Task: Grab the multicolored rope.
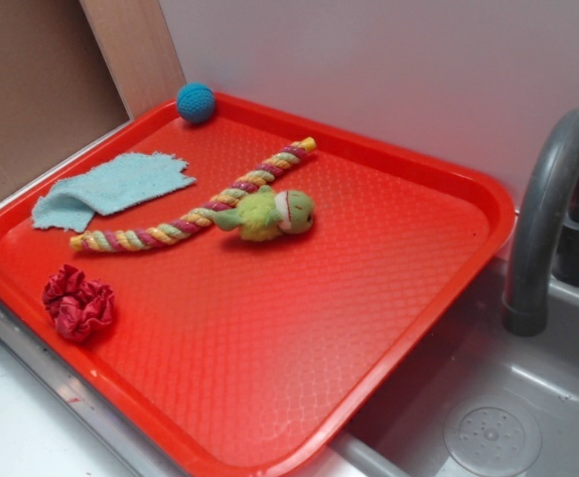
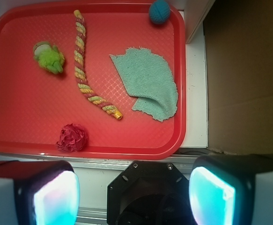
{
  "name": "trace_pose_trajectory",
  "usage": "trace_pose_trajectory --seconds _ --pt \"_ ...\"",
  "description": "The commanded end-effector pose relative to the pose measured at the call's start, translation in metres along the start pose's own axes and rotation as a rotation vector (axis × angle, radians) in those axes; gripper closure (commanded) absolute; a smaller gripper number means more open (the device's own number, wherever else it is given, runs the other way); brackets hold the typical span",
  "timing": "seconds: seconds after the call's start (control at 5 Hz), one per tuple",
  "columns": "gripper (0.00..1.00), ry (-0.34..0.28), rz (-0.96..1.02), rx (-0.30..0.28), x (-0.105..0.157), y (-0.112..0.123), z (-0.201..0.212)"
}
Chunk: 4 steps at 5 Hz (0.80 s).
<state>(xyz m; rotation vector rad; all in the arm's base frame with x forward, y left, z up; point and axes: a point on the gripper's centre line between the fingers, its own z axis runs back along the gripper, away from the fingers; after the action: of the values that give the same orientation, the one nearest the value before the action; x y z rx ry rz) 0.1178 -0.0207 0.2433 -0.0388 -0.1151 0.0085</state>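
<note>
The multicolored rope [image 1: 192,214] [image 2: 85,70] lies flat on the red tray [image 1: 368,328] [image 2: 141,136], a twisted cord of yellow, pink, green and white running diagonally across the tray's far left part. In the wrist view my gripper [image 2: 134,190] hangs high above the tray's near edge, well clear of the rope. Its two glowing pads [image 2: 56,199] stand wide apart with nothing between them. The exterior view does not show the gripper.
A green plush toy [image 1: 267,214] [image 2: 49,57] lies right beside the rope. A teal cloth [image 1: 110,189] [image 2: 150,82], a red scrunchie [image 1: 77,301] [image 2: 72,138] and a blue ball [image 1: 196,102] [image 2: 159,11] share the tray. A grey faucet [image 1: 552,209] and sink stand to the right.
</note>
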Motion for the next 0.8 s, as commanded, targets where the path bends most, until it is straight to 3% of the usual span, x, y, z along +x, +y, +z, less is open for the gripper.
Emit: trace_pose_trajectory --seconds 0.0,0.2,0.6 --pt "0.0 0.0 0.0 0.0 0.0 0.0 0.0" --pt "0.0 -0.048 0.021 0.022 0.014 -0.004 -0.004" --pt "0.0 -0.139 0.078 0.025 0.072 -0.037 -0.032"
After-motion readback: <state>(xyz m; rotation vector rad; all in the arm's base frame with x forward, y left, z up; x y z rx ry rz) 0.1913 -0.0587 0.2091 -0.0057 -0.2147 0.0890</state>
